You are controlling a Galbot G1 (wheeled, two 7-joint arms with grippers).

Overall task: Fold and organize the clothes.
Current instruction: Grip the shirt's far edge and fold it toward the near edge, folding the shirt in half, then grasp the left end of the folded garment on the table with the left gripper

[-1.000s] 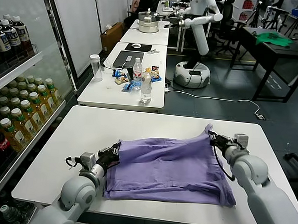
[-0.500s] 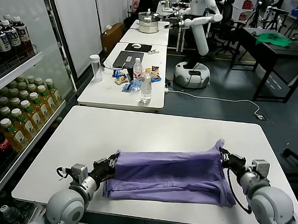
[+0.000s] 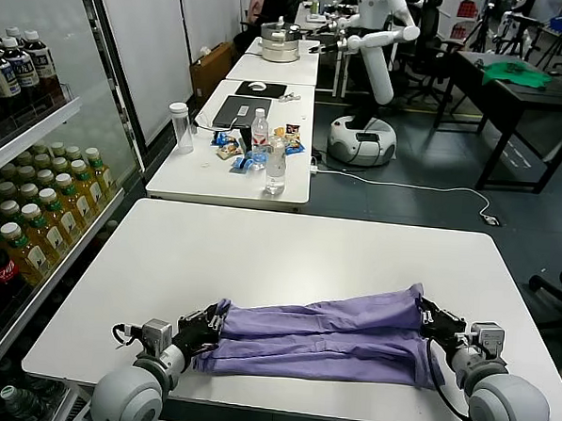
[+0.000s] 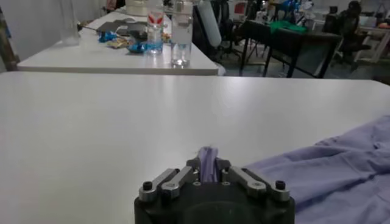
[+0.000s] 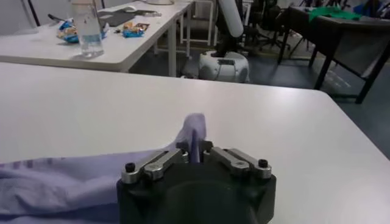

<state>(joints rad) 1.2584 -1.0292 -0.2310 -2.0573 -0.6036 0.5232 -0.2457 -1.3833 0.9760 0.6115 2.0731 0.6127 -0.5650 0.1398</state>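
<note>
The lavender T-shirt (image 3: pixel 317 337) lies folded into a long narrow band near the front edge of the white table (image 3: pixel 288 249). My left gripper (image 3: pixel 207 322) is opening on the shirt's left end, low over the table. In the left wrist view a fold of purple fabric (image 4: pixel 210 159) stands between my left gripper's parting fingers. My right gripper (image 3: pixel 430 316) is opening on the shirt's right end. In the right wrist view a peak of fabric (image 5: pixel 194 129) rises from my right gripper (image 5: pixel 194 150).
A second white table (image 3: pixel 231 170) behind carries water bottles (image 3: pixel 275 165), a laptop and snacks. A drinks shelf (image 3: pixel 27 207) stands at the left. Another robot (image 3: pixel 369 64) and a black table with a green cloth (image 3: pixel 516 74) are far off.
Both grippers have pulled the shirt's far edge toward the table's front edge, folding it over into a narrow band. Both arms moved nearer and lower.
</note>
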